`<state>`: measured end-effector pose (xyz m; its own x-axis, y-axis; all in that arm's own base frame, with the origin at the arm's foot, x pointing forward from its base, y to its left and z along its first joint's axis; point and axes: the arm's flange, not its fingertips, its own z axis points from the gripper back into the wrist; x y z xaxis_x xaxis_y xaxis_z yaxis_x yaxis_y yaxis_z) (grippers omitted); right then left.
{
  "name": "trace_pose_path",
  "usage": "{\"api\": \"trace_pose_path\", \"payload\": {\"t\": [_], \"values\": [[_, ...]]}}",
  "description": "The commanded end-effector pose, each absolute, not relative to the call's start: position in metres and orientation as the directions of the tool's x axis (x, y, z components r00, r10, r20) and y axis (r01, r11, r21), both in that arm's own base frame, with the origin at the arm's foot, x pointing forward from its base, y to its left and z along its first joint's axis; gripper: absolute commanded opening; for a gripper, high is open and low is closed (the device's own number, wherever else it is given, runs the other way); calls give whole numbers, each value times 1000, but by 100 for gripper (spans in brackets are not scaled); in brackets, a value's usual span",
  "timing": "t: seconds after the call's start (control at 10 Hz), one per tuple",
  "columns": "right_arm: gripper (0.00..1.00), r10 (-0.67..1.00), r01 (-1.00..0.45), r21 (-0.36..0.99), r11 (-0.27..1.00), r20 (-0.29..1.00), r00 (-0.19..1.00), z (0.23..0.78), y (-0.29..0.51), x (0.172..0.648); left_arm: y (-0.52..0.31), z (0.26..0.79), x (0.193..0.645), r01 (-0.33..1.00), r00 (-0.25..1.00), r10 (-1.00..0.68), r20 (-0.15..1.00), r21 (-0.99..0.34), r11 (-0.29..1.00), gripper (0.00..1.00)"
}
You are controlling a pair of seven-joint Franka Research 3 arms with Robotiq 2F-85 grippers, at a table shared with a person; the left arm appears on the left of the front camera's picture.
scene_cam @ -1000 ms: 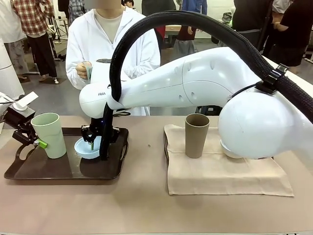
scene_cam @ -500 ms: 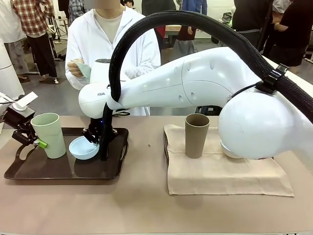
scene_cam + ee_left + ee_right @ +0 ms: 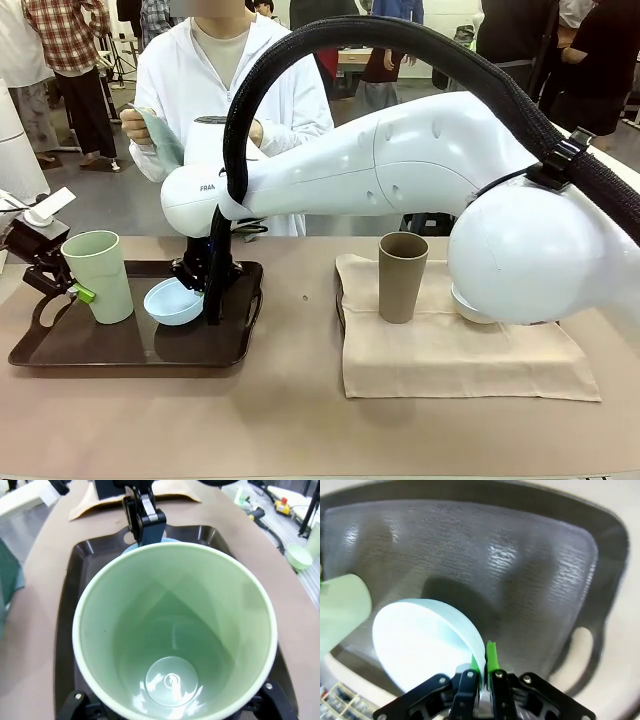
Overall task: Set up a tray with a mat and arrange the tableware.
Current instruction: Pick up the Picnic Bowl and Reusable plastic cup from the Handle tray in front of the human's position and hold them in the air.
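The left pincer is clamped on the green tumbler at the tray's left edge. The right pincer pinches the blue bowl by its rim, tilted just over the tray, right of its middle (a thin, slippery hold). Lift both slowly and clear of the tray's rim, likely making room for the teal sheet the person holds
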<state>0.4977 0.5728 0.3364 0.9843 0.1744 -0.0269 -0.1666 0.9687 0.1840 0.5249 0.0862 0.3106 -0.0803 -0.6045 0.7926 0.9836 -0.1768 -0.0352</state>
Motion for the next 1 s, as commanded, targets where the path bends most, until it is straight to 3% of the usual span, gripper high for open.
{"api": "trace_pose_path", "payload": {"t": [0.0,0.3,0.6,0.9], "values": [[0,160,-151,158,976,-44,986,369,550,486,97,349,513,977,-104,-597,795,-31,-212,0],[0,88,-91,167,982,24,996,466,516,428,112,464,478,975,-180,-593,785,60,-216,0],[0,33,-52,191,980,103,994,534,509,386,116,545,449,969,-242,-595,766,156,-193,0],[0,58,-79,201,976,110,992,559,514,386,118,542,448,965,-250,-589,769,150,-214,0]]}}
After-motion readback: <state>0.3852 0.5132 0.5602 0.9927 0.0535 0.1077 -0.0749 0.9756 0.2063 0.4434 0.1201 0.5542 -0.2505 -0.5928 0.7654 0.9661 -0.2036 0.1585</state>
